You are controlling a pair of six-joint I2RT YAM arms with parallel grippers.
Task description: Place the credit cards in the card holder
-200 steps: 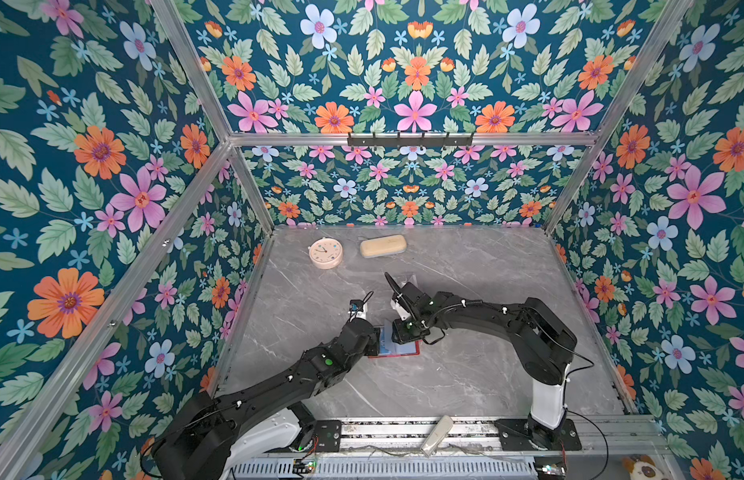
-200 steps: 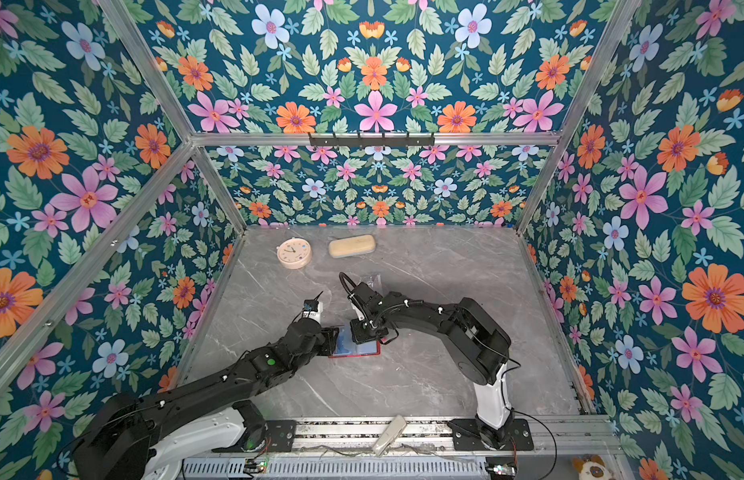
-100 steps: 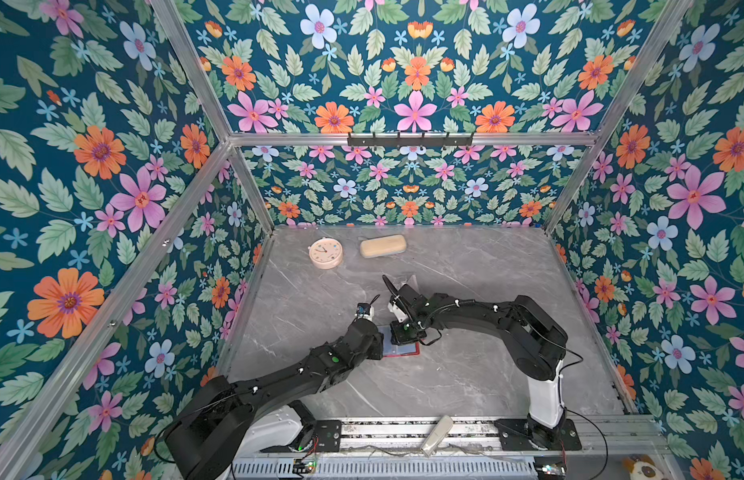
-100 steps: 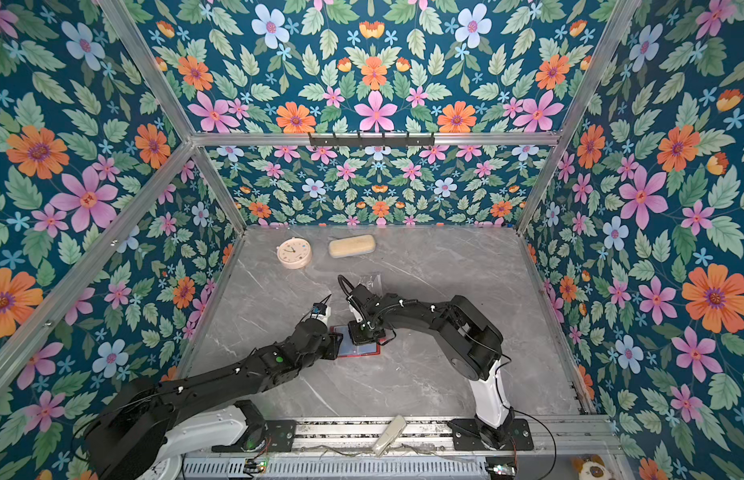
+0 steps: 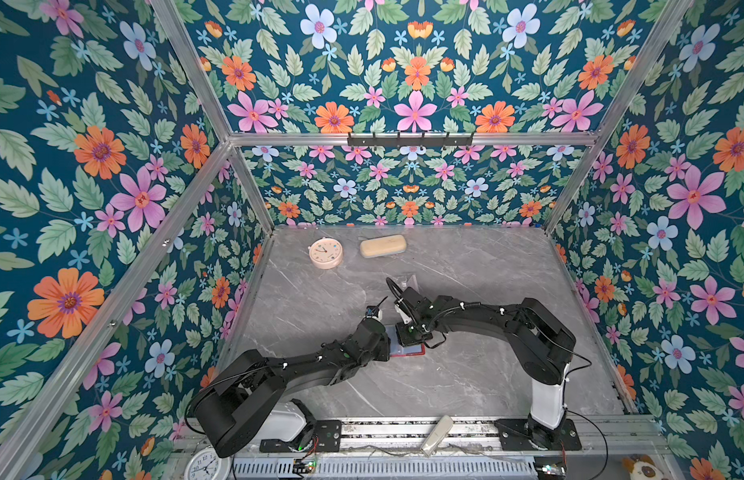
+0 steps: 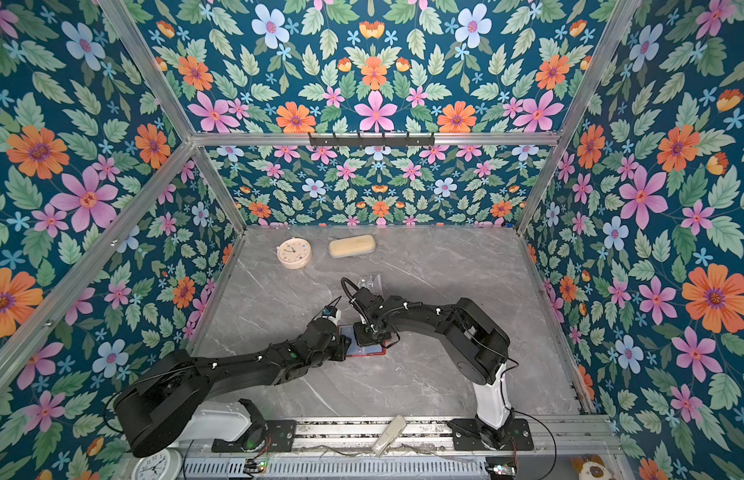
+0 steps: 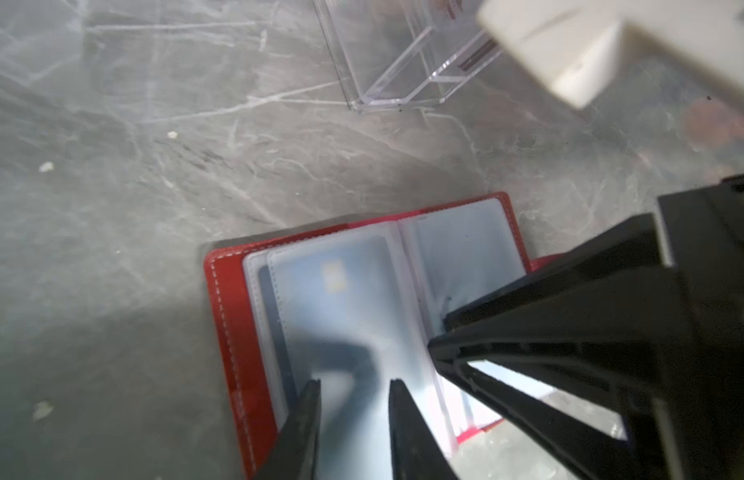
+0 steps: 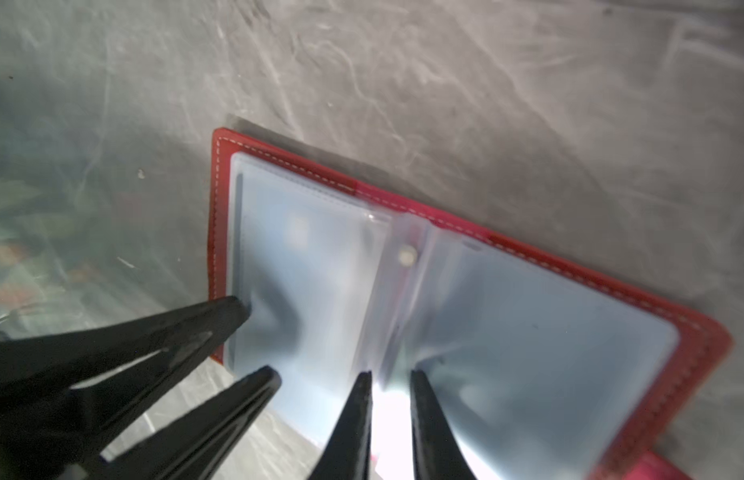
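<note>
Our left hand [image 7: 356,382] has its two fingers apart. Only a frosted page shows in the gap. The tips sit low over the holder [image 7: 227,316], on the page at the left arm's side. Our right hand [image 8: 391,374] has its fingers close together, with just a thin bright slit between them. Its tips are down at the fold in the middle of the holder, where the clear pages meet. We cannot tell if they pinch a page or only touch it.

The holder is red with white stitches. It lies open and flat on the tabletop [image 5: 486,270], and both hands meet over it. A card [image 7: 333,291] sits inside the top pocket of the page under the left hand. It looks pale blue through the plastic and has a small gold square on it. A dark strip [image 7: 264,299] shows along the outer side of that page, under the top pocket. We cannot tell what it is. The other page is too blurry to read.

In both top views the holder lies near the front middle of the tabletop. A clear box [image 6: 372,280] stands a little behind the right hand, apart from the holder. Farther back, near the wall, a round pink clock [image 5: 325,252] and a tan case [image 5: 383,245] lie side by side.
</note>
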